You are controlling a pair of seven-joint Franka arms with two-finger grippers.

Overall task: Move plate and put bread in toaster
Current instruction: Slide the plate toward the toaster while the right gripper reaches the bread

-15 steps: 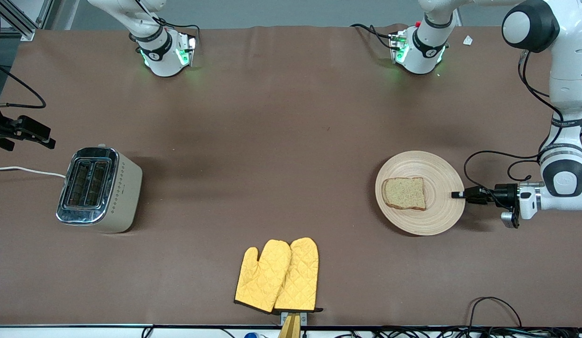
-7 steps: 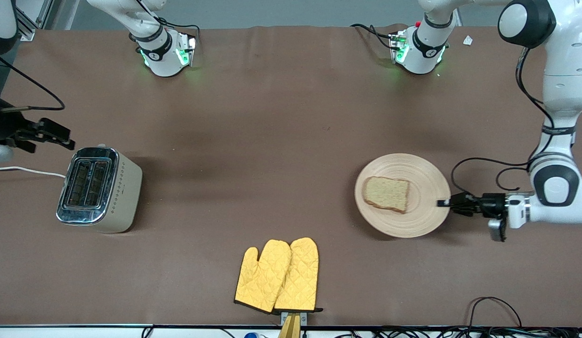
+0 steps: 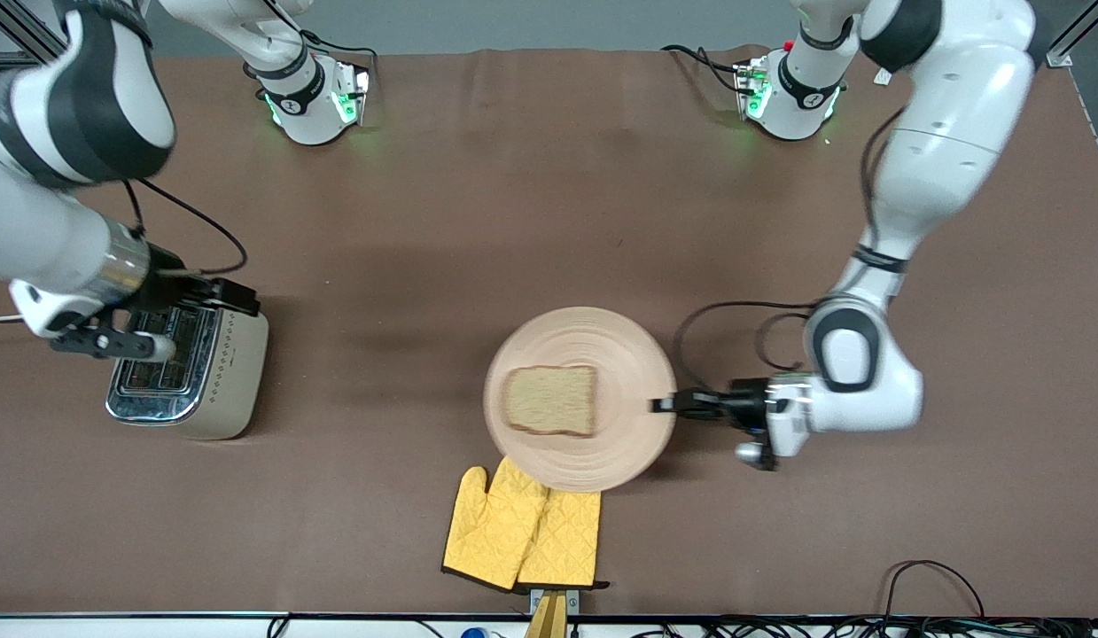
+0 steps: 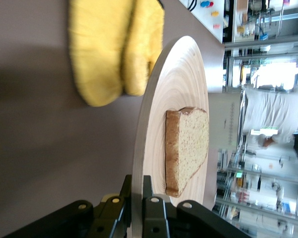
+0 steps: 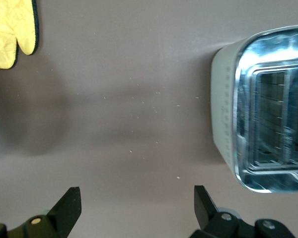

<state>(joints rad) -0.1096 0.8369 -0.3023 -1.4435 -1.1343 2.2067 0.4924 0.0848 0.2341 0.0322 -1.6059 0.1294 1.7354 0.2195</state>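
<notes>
My left end effector [image 3: 662, 406] is pinching the rim of the wooden plate [image 3: 619, 350], one finger above the rim and one below, as my left wrist view shows at the plate's [image 4: 154, 148] near edge. I carry the plate level over the middle of the desk [image 3: 531, 195], toward the edge nearest the front camera, and its camera-side rim overlaps the fingertips of the pair of yellow oven mitts [image 3: 522, 532] that lie at that desk edge. The slice of wholegrain bread [image 3: 550, 400] lies flat on the plate, roughly at its centre, and my left wrist view shows the slice [image 4: 186, 148] with its darker crust facing the end effector's side. My right end effector [image 3: 238, 297] hangs over the toaster [image 3: 234, 363], above the end of it that is farther from the front camera; its two fingers [image 5: 69, 206] are spread wide apart with nothing between them. The toaster stands on the desk toward the right arm's end, well apart from the plate, its chrome top and two slots facing up, and my right wrist view shows the toaster's [image 5: 223, 114] cream side and shiny top beside bare brown desk, with one mitt [image 5: 10, 32] at the corner of that view.
</notes>
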